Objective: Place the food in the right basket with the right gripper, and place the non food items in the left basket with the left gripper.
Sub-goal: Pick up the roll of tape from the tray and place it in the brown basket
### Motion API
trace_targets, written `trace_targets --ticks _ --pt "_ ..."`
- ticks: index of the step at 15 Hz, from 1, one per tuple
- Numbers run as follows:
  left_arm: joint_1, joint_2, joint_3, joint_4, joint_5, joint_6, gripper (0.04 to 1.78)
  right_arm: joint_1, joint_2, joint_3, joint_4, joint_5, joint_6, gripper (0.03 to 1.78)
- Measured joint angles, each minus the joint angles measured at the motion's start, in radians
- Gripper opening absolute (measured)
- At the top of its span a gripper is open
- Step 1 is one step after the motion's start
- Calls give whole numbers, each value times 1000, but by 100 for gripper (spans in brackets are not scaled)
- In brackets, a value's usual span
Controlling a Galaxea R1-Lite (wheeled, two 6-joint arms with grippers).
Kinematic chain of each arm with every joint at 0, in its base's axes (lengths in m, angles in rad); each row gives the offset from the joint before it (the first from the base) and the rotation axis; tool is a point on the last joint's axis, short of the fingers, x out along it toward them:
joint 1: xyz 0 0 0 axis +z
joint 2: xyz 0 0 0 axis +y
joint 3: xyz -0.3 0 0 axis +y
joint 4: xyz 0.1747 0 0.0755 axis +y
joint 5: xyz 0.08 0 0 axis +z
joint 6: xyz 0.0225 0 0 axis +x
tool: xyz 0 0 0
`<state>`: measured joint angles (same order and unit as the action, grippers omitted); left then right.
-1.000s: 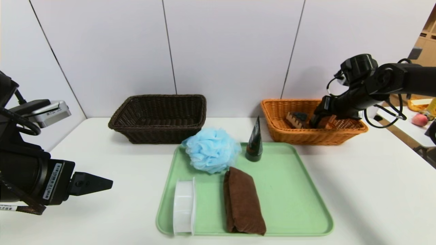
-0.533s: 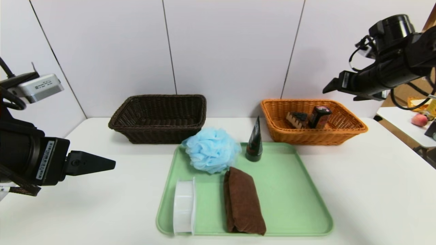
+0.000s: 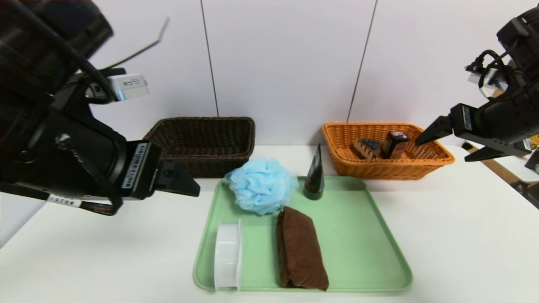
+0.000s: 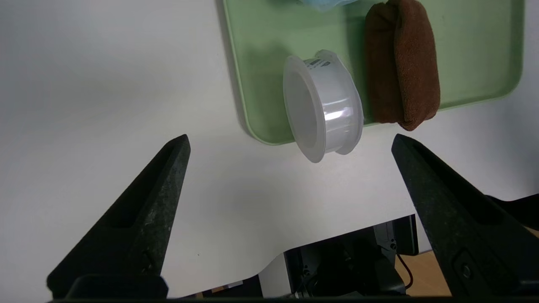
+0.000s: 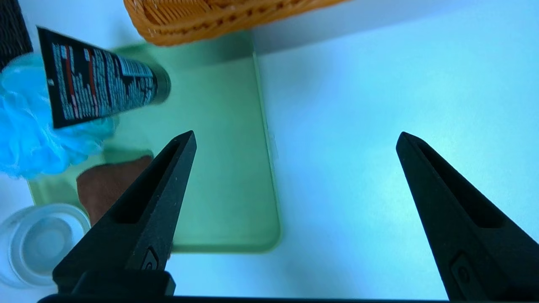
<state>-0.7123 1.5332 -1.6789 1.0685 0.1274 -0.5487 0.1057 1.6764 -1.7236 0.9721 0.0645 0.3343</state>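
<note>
The food lies in the orange-tan right basket [image 3: 379, 169]: a chocolate-topped cake wedge [image 3: 365, 148] and a black carton [image 3: 395, 144]. My right gripper [image 3: 442, 151] [image 5: 297, 136] hangs open and empty in the air beside the basket's right end. On the green tray [image 3: 358, 235] are the non food items: a blue bath puff [image 3: 261, 185], a black cone tube [image 3: 314, 174], a brown towel [image 3: 301, 248] and a white tub [image 3: 227, 254] on its side. My left gripper [image 3: 185, 185] [image 4: 290, 141] is open, raised left of the tray, with the tub [image 4: 322, 111] just ahead of its fingertips. The dark brown left basket [image 3: 198, 145] holds nothing.
The baskets stand against the back wall, behind the tray. The table's front edge with the robot's base below shows in the left wrist view. A side table with fruit [image 3: 518, 148] stands at the far right. Bare tabletop lies left and right of the tray.
My right gripper let go of the carton in the orange basket, rose and drew back to the right, opening wide. My left arm rose and moved right toward the tray.
</note>
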Motion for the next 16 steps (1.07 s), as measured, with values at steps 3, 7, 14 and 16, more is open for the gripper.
trace_targets --ticks 3,7,14,16 --pt "-97 119 -79 36 94 -93 169 0 -49 84 -3 20 0 167" --pt "-153 239 -108 45 147 -167 169 -2 -77 136 -5 57 -1 168" --pt "-185 370 -102 77 153 -216 169 -17 -78 152 -40 72 -10 169" --pt "-185 395 -101 87 147 -229 169 -18 -76 169 -42 72 -14 169"
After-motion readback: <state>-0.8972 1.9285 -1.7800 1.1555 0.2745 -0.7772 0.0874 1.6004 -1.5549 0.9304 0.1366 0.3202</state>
